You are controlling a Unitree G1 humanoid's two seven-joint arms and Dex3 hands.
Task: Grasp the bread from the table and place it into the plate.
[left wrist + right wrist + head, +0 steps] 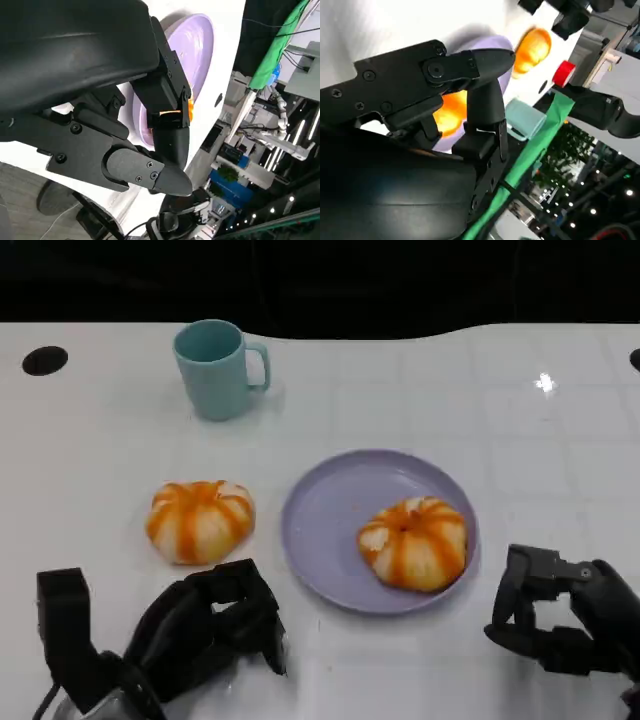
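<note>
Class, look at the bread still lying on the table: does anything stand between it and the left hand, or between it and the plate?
Nothing visible does. The bread on the table lies just beyond the left hand, with bare table between them. The plate sits beside it, bare table between; another bread fills the plate's near right part, leaving the far part free.

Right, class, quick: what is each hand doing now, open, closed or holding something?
Left hand: holds nothing, fingers curled in, closed, beside the bread on the table.
Right hand: holds nothing, fingers curled, closed, near the plate.

White table (420, 390), green drape (280, 45), ceiling lights beyond.
</note>
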